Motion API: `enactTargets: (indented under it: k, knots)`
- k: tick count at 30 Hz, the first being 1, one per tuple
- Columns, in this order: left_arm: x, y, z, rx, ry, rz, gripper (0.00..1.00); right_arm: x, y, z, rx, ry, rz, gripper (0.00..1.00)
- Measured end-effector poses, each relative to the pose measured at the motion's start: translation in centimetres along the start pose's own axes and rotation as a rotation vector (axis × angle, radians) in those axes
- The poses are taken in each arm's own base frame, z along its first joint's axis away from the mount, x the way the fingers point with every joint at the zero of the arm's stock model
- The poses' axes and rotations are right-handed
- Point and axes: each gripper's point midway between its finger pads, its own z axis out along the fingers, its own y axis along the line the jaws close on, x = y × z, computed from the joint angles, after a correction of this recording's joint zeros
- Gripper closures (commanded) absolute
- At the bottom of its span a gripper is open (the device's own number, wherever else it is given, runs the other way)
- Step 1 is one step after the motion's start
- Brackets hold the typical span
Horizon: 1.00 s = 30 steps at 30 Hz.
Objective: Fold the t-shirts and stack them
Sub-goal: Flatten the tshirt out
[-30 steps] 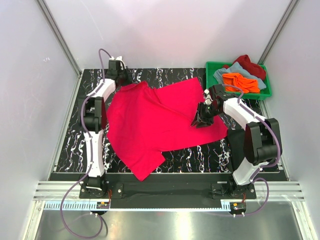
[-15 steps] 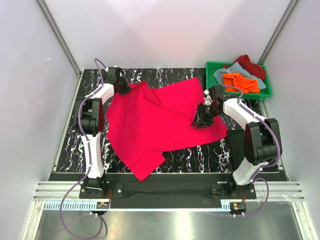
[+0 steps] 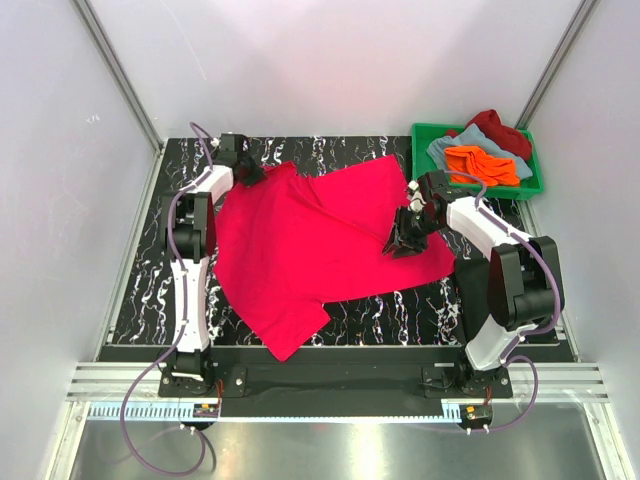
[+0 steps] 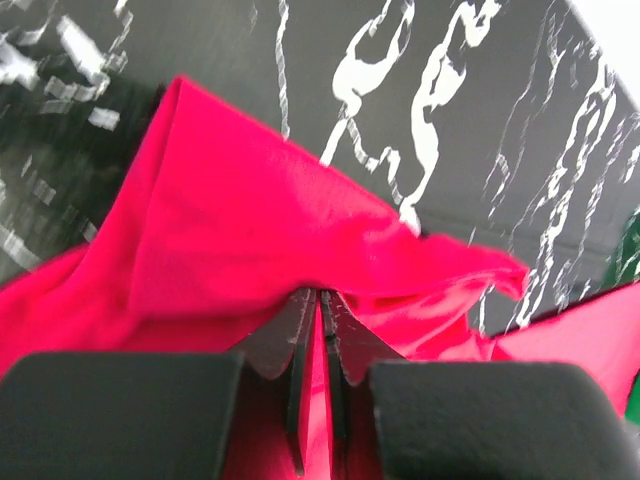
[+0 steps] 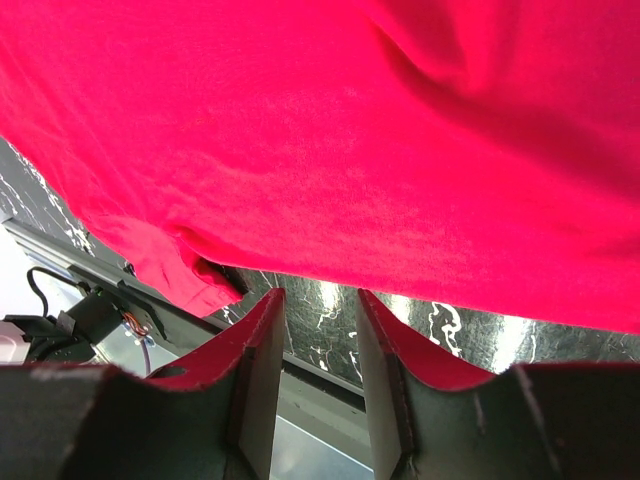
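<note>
A bright pinkish-red t-shirt (image 3: 320, 240) lies spread on the black marbled table (image 3: 140, 280). My left gripper (image 3: 250, 172) is at the shirt's far left corner, and its jaws are pinched shut on a fold of red cloth (image 4: 300, 230). In the left wrist view the left gripper (image 4: 322, 292) has fabric showing between its pads. My right gripper (image 3: 400, 243) sits over the shirt's right edge. In the right wrist view the right gripper (image 5: 318, 295) is open, with bare table between its fingers and the shirt (image 5: 330, 130) just beyond them.
A green crate (image 3: 425, 135) at the back right holds an orange shirt (image 3: 482, 163), a grey-blue one (image 3: 450, 145) and a dark red one (image 3: 500, 130). White walls close in the table on three sides.
My left gripper has shut on the shirt's far left corner, its wrist shifting slightly. The right arm has stayed still.
</note>
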Motion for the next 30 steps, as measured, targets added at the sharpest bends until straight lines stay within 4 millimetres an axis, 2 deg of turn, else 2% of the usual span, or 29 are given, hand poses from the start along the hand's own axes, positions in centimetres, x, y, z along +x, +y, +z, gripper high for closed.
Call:
enactTargets:
  k: [6, 8, 12, 15, 17, 20, 25, 27, 30]
  knots:
    - [-1.9, -1.2, 2.2, 0.048, -0.038, -0.033, 0.88, 0.0, -0.1, -0.1, 0.002, 0.002, 0.001, 0.58]
    - [-3.1, -2.3, 3.2, 0.111, -0.065, -0.044, 0.88, 0.1, -0.2, -0.1, 0.003, 0.003, -0.001, 0.57]
    - [-5.9, -4.6, 4.7, 0.236, -0.12, -0.05, 0.76, 0.4, -0.3, -0.1, 0.008, 0.015, 0.001, 0.57]
    - [-7.1, -5.5, 3.9, 0.274, -0.143, -0.025, 0.7, 0.5, -0.3, -0.1, 0.011, 0.021, 0.002, 0.57]
    - [-7.6, -5.8, 2.7, 0.267, -0.154, 0.018, 0.68, 0.5, -0.3, -0.1, 0.011, 0.021, 0.0, 0.57]
    - [-7.1, -4.6, -0.9, 0.199, -0.138, 0.078, 0.67, 0.5, -0.4, -0.1, 0.011, 0.021, 0.0, 0.57]
    - [-5.5, -2.7, -9.8, 0.096, -0.126, 0.193, 0.68, 0.4, -0.4, -0.1, 0.011, 0.02, -0.003, 0.55]
    - [-5.4, -2.1, -12.6, 0.07, -0.137, 0.235, 0.69, 0.4, -0.4, -0.1, 0.011, 0.02, -0.002, 0.55]
    - [-4.6, -0.3, -14.5, 0.023, -0.121, 0.258, 0.71, 0.4, -0.4, -0.1, 0.01, 0.02, -0.001, 0.55]
